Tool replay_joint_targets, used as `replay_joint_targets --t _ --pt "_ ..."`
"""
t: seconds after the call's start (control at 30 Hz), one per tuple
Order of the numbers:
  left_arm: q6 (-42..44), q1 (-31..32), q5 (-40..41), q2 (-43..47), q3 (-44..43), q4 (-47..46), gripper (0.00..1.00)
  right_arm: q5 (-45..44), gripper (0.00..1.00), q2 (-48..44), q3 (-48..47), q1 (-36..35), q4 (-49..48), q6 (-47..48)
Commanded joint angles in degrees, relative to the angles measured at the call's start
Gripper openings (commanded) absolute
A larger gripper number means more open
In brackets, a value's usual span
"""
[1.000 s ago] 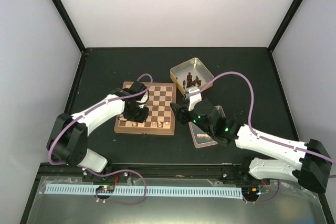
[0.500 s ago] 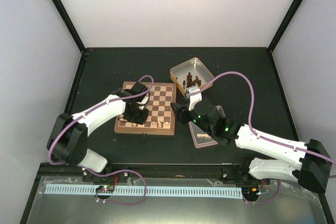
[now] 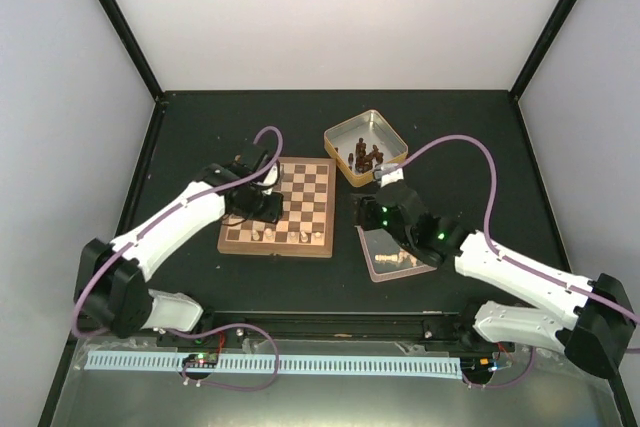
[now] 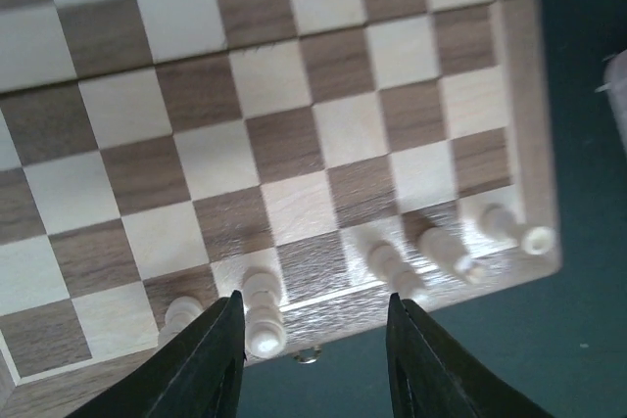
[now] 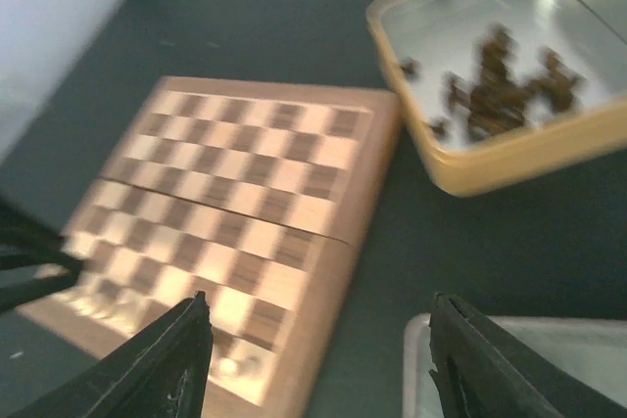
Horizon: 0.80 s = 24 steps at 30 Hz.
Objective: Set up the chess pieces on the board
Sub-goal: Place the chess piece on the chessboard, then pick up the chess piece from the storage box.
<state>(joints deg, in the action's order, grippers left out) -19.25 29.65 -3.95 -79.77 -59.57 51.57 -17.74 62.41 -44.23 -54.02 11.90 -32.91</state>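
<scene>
I'm seeing the left gripper (image 4: 313, 320) hovering over the board's (image 3: 305, 185) near edge, jaws parted to a medium gap and gripping nothing. Five cream pieces (image 4: 446, 250) are sitting along the nearest row, one showing just inside the gripper's finger (image 4: 211, 359) on the picture's left. The right gripper (image 5: 321, 310) is hanging between the board and the tin (image 3: 338, 137) of dark pieces (image 3: 366, 155), jaws spread wide and empty. A second tin (image 3: 372, 272) is lying partly under that arm.
</scene>
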Motion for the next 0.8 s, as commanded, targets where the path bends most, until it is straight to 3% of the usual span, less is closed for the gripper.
replay_joint_targets --t 0.0,0.27,0.5,0.77 --pt "-1.50 0.41 -3.19 7.76 -1.25 -5.20 0.42 1.25 0.60 0.43 -0.58 6.73 18.04 -9.00" --pt "-3.49 0.28 -3.53 20.41 4.17 -15.93 0.45 9.10 0.45 3.47 5.07 19.44 24.43 -5.92" --pt "-3.55 0.18 -0.21 28.07 7.77 -19.70 0.48 13.34 0.40 9.53 5.84 19.57 26.40 -3.83" --pt "-3.59 0.19 1.50 33.91 12.10 -24.43 0.52 16.08 0.32 9.85 7.49 18.79 26.36 -4.54"
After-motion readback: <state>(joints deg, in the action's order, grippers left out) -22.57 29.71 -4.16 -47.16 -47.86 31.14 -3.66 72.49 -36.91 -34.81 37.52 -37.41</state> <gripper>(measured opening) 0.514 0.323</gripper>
